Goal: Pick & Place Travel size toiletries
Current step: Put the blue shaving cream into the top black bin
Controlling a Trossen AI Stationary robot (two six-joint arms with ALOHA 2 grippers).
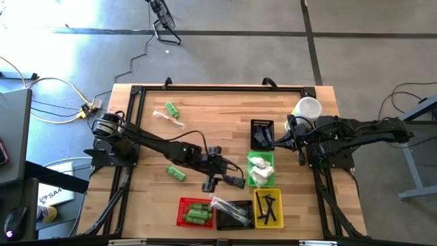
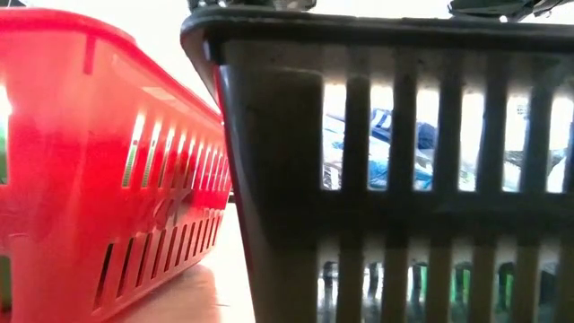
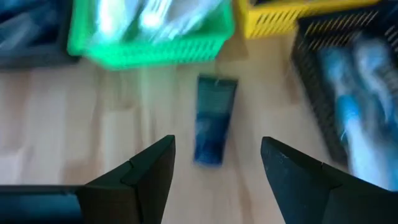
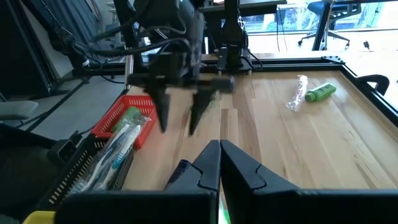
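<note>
Left hand hovers open above a navy tube

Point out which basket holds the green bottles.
The red basket at the table's near edge, leftmost of the front row, holds the green bottles. The black basket beside it holds clear-wrapped toothbrushes; the yellow basket holds thin black items.
</note>
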